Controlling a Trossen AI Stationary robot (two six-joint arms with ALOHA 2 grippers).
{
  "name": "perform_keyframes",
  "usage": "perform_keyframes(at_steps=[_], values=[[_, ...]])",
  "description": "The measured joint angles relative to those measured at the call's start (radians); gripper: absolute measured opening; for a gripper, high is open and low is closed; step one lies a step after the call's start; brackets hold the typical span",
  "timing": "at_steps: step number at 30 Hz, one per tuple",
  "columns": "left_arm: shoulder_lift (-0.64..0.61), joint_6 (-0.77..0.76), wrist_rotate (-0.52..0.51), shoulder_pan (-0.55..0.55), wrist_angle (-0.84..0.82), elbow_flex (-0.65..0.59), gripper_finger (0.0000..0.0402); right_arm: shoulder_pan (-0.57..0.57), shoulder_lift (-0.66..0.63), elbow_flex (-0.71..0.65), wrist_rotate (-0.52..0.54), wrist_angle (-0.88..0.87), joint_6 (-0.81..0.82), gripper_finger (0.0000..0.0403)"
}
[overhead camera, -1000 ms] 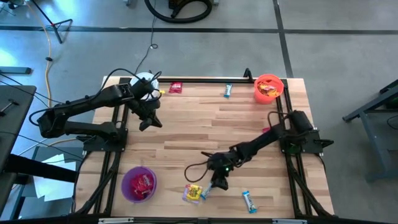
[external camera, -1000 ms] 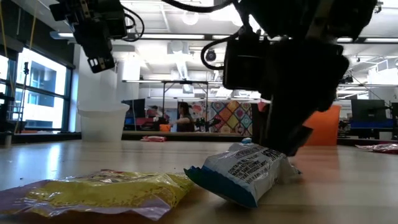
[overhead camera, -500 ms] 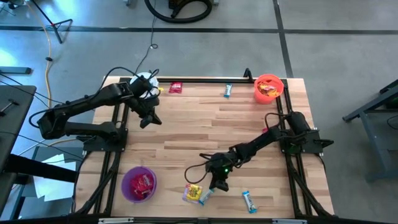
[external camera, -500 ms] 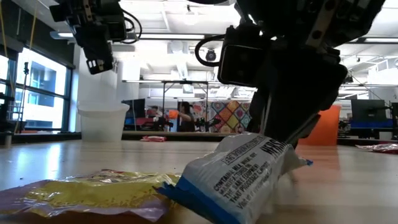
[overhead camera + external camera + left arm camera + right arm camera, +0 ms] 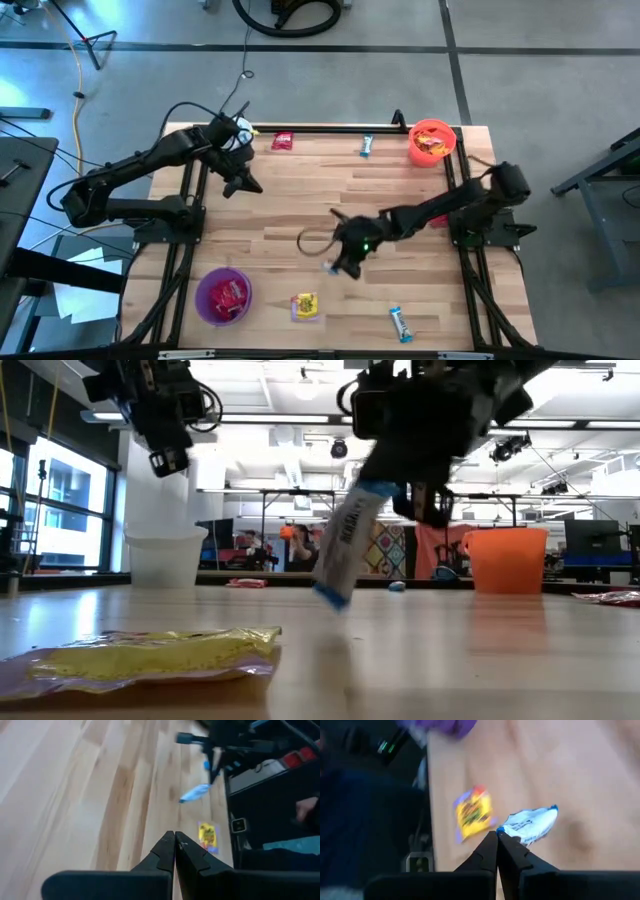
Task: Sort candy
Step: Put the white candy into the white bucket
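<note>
Now the right gripper (image 5: 337, 265), centre of the high view, pinches one tip of a light-blue candy (image 5: 347, 546) dangling clear of the table (image 5: 300, 190). Carrying it slowly should stop it swinging loose. The left gripper (image 5: 243, 183), fingers together, waits upper left.

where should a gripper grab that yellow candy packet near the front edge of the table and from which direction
Probably straight down from above, closing across a narrow edge. The yellow candy packet lies flat on the table, thin and crinkled in the low view, so a sideways approach has little to catch. Nothing touches it. The right gripper is busy, shut on the light-blue candy; the left gripper hangs shut near the white bucket.
</note>
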Motion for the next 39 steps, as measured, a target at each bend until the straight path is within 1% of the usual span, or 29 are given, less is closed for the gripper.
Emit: perform_keyframes(at_steps=[2, 6, 9, 12, 16, 19, 23, 25, 29, 33, 39], values=[[0.0, 0.0, 0.02, -0.001, 0.039, 0.0, 0.0, -0.035, -0.04, 0.0, 0.034, -0.035, -0.011, 0.0], [0.005, -0.018, 0.01, -0.006, 0.171, 0.0, 0.001, -0.109, -0.096, 0.001, 0.072, -0.059, -0.048, 0.0], [0.03, -0.056, 0.007, -0.024, 0.27, 0.0, 0.003, -0.167, -0.113, 0.001, 0.073, -0.06, -0.07, 0.0], [0.072, -0.063, 0.003, -0.061, 0.334, 0.001, 0.0057, -0.22, -0.12, 0.002, 0.069, -0.044, -0.086, 0.0], [0.143, -0.056, -0.063, -0.129, 0.395, 0.001, 0.0099, -0.28, -0.121, 0.002, 0.06, -0.007, -0.106, 0.0], [0.19, 0.001, -0.102, -0.178, 0.459, 0.001, 0.0127, -0.319, -0.124, 0.002, 0.054, 0.029, -0.106, 0.0], [0.254, 0.042, -0.173, -0.232, 0.587, 0.001, 0.0154, -0.351, -0.124, 0.002, 0.028, 0.073, -0.101, 0.0], [0.283, 0.042, -0.182, -0.245, 0.632, 0.001, 0.0164, -0.358, -0.124, 0.002, 0.015, 0.077, -0.102, 0.0], [0.325, 0.042, -0.181, -0.264, 0.698, 0.001, 0.0176, -0.368, -0.124, 0.002, 0.004, 0.111, -0.11, 0.0], [0.364, 0.042, -0.141, -0.273, 0.751, 0.002, 0.0178, -0.375, -0.124, 0.002, -0.001, 0.148, -0.132, 0.0], [0.424, 0.069, -0.094, -0.29, 0.758, 0.05, 0.0178, -0.388, -0.124, 0.002, -0.005, 0.188, -0.152, 0.0]])
